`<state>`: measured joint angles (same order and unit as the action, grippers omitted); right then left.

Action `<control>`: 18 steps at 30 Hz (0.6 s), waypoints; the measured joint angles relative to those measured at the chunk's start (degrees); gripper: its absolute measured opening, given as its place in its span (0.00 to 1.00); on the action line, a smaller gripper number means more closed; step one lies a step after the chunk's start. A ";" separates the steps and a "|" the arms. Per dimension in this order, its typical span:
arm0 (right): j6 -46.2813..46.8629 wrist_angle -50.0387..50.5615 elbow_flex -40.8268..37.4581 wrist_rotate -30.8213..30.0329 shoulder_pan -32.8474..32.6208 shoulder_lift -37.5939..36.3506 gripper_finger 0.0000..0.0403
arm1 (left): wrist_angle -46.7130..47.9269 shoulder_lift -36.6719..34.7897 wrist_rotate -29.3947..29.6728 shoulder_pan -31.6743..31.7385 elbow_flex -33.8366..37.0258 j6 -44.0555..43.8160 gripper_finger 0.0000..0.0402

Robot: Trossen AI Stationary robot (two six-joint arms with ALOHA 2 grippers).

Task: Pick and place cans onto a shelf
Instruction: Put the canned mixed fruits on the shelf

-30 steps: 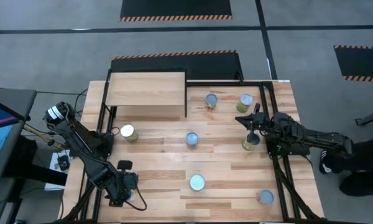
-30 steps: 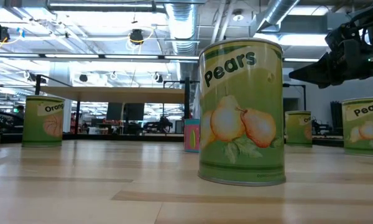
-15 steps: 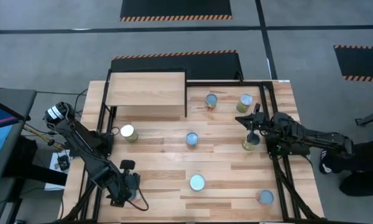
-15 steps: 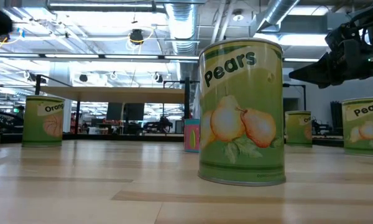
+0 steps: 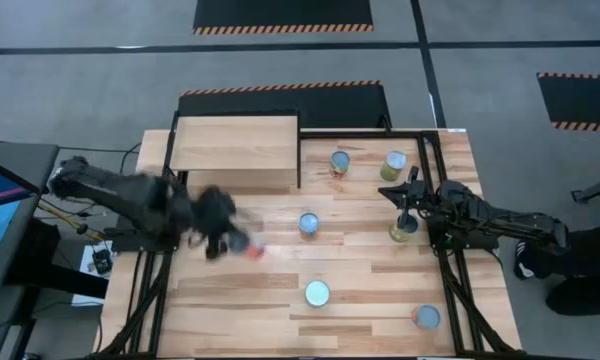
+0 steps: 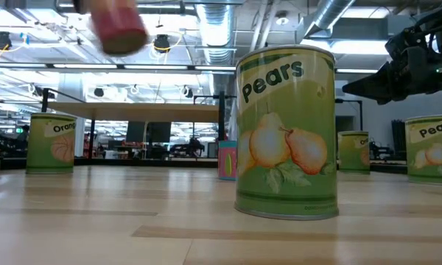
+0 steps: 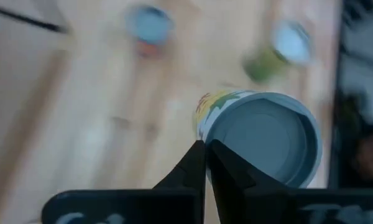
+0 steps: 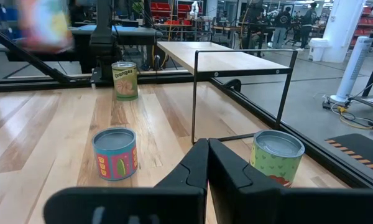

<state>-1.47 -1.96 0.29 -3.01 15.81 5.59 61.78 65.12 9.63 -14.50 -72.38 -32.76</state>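
Observation:
My left gripper (image 7: 205, 149), shut, hangs blurred over the table's left middle (image 5: 232, 238). Just beyond its tips a can (image 7: 264, 146) with a grey-blue lid and a yellow-green-red label is off the table and tilted. It shows as a red smear (image 5: 252, 250) and high in the low view (image 6: 118, 29). The plywood shelf (image 5: 235, 145) stands at the far left. Several cans stand upright on the table, among them (image 5: 308, 222), (image 5: 317, 292) and the "Pears" can (image 6: 286, 132). My right gripper (image 8: 206, 144) waits, shut, level at the right (image 5: 390, 192). My left gripper has its shut fingertips (image 7: 199, 155) in front of the rim of the can's lid (image 7: 219, 138). I cannot tell whether they touch it. The can is clear of the table, tilted, with its lid turned toward the wrist.
More cans stand at the far right (image 5: 340, 160), (image 5: 393, 163), beside my right gripper (image 5: 403, 228) and at the near right (image 5: 426, 317). An "Orange" can (image 6: 51, 143) stands near the shelf. Black frame rails (image 5: 450, 290) run along both table sides.
My left gripper has swung fast from the table's near left corner up and toward the far and right, to the left middle of the table, tipping and rolling as it went. A blurred can now shows high in the low view, where none was before.

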 joint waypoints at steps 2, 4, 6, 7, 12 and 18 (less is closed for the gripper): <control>0.01 0.00 0.00 0.00 0.02 0.00 0.08 | 2.37 -0.70 -0.21 6.94 -3.61 2.93 0.00; -0.01 0.00 -0.01 0.00 0.02 -0.01 0.08 | 5.26 -0.48 -1.33 13.93 -8.11 6.51 0.00; 0.01 0.00 -0.01 0.00 0.02 -0.01 0.08 | 8.54 0.83 -2.02 20.75 -13.16 10.27 0.00; 0.01 0.00 0.00 0.01 0.00 0.01 0.08 | 10.61 1.84 -2.45 24.07 -15.71 11.90 0.00; -0.01 0.00 -0.01 -0.01 0.02 -0.01 0.08 | 24.28 9.78 -4.64 41.58 -29.42 20.18 0.00; -0.01 0.00 -0.01 -0.01 0.01 0.00 0.08 | 28.39 19.92 -5.93 57.36 -41.32 28.18 0.00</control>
<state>-1.48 -1.96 0.28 -3.03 15.82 5.59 90.17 85.05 3.71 42.86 -113.70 -4.57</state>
